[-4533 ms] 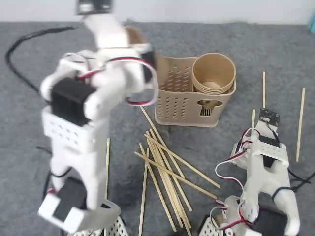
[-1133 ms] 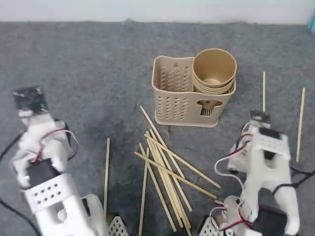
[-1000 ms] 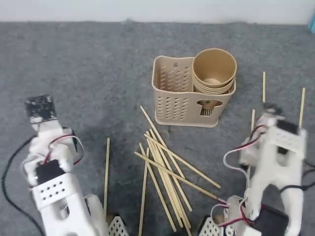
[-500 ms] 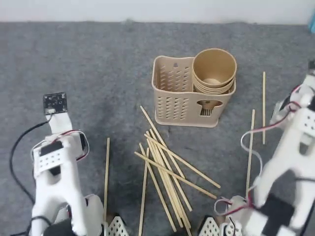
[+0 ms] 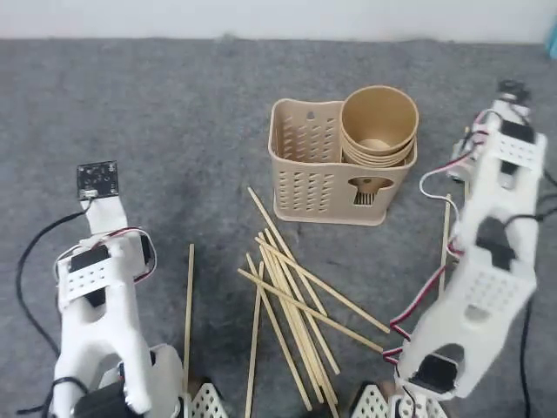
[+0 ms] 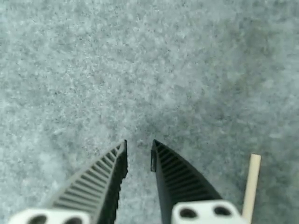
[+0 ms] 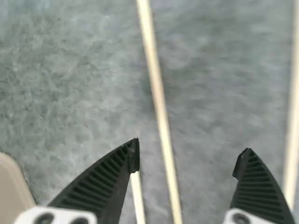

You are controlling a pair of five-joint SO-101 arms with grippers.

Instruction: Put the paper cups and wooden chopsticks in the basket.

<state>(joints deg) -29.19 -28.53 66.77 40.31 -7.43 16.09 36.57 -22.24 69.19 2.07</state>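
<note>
Swung outward and then partly back inward, the right arm [image 5: 487,261] now stretches from the 5 o'clock edge to about 2 o'clock, while the left arm [image 5: 96,305], raised over the basket earlier, has drawn back to 8 o'clock. Right claw [image 7: 189,156]: fingers spread wide, clamped on nothing, hanging above the grey table [image 5: 174,104] and straddling one loose chopstick [image 7: 156,93]; a second chopstick [image 7: 293,116] lies just outside one finger. Left claw [image 6: 138,147]: fingers nearly together with a narrow gap, empty, above bare table, a chopstick end [image 6: 251,184] just beside it. Basket [image 5: 309,187]: upright near the table's centre, toward 12 o'clock. Paper cups [image 5: 379,122]: nested in a stack, upright in the basket's 3 o'clock compartment. Pile of chopsticks [image 5: 296,305]: crossed on the table at 6 o'clock of the basket, apart from both claws; a single chopstick [image 5: 188,296] lies at 7 o'clock, beside the left arm.
</note>
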